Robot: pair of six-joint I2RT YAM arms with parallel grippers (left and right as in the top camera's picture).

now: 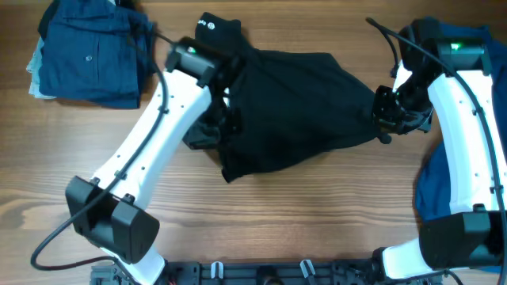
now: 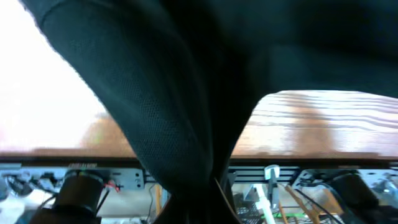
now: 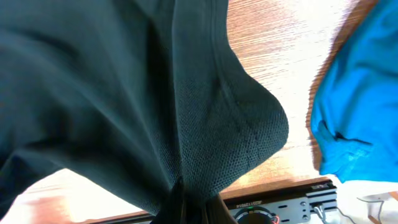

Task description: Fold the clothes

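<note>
Across the middle of the table (image 1: 317,222) I've got the black garment (image 1: 293,103), one piece, pulled out between my two arms. Its long axis runs left to right along the table. The neck end, with the small white label (image 1: 212,25), points to the far left corner, and a loose flap hangs toward the near edge.

Left gripper (image 2: 214,193): clenched. On the left wrist camera the black cloth funnels down into a tight bunch right at the fingers, so it's grasping the garment's left side.

Right gripper (image 1: 388,111): also clenched. On the right wrist camera the knit gathers into a narrow pinch at the bottom of the view, so it's grasping the right-hand tip of the same garment. From above, that tip tapers to a point at the fingers.

Counting the rest, there's one navy pile (image 1: 91,55), folded, at the far left corner. It's well apart from the black piece, and a paler edge peeks out on its left side. Blue garment (image 1: 432,186): it shows near the right arm's base, partly under the arm, with a second blue patch at the far right corner. I can't tell whether those are one piece or two.
</note>
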